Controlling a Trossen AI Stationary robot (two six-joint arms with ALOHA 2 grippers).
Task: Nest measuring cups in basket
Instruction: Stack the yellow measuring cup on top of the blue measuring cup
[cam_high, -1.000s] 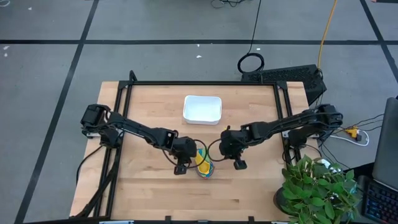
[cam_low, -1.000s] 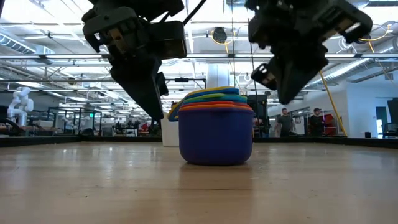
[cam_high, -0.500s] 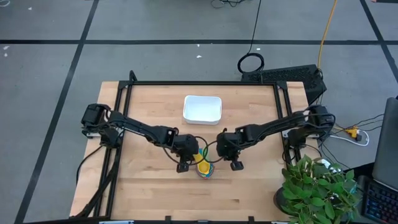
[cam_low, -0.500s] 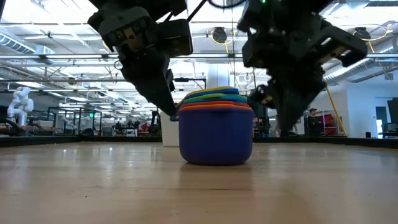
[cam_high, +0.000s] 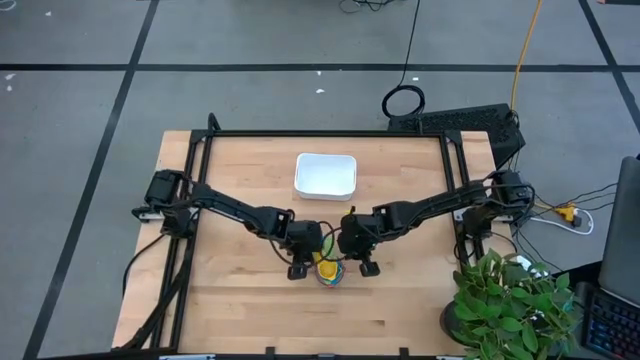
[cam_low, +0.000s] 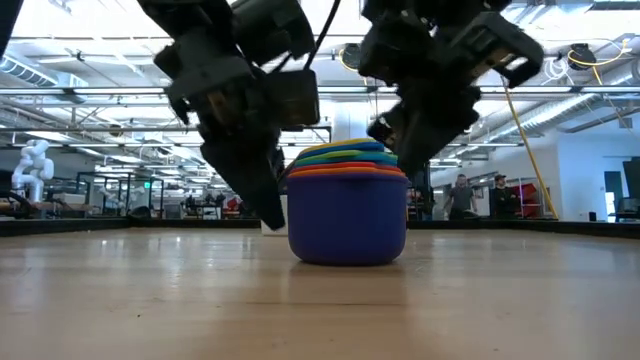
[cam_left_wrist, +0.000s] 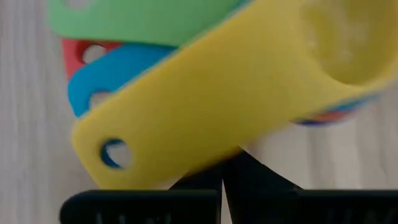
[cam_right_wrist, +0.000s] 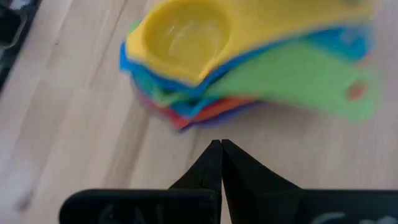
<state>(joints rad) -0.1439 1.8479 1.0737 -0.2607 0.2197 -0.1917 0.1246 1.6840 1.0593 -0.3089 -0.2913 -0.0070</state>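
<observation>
We are looking down on a pale wooden desk (cam_high: 240, 300) where a nested stack of small plastic measuring cups (cam_high: 328, 270), yellow on top over green, light blue, red, orange and a navy bottom cup, is standing near the front middle. The shallow white rectangular basket with rounded corners (cam_high: 325, 175) is sitting farther back on the desk, well apart from the stack and holding nothing that we can see. We are seeing the left hand (cam_high: 299, 270) sitting low just beside the stack on its left, its two dark fingers pressed together and pinching nothing; in its wrist view the yellow handle (cam_left_wrist: 168, 124) is lying right over the closed fingertips. The right hand (cam_high: 367, 267) is hanging just beside the stack on the other side, fingers also pressed together and empty, pointing at the base of the cups. In the low view the navy cup (cam_low: 347, 218) is resting flat on the desk between the two arms.
</observation>
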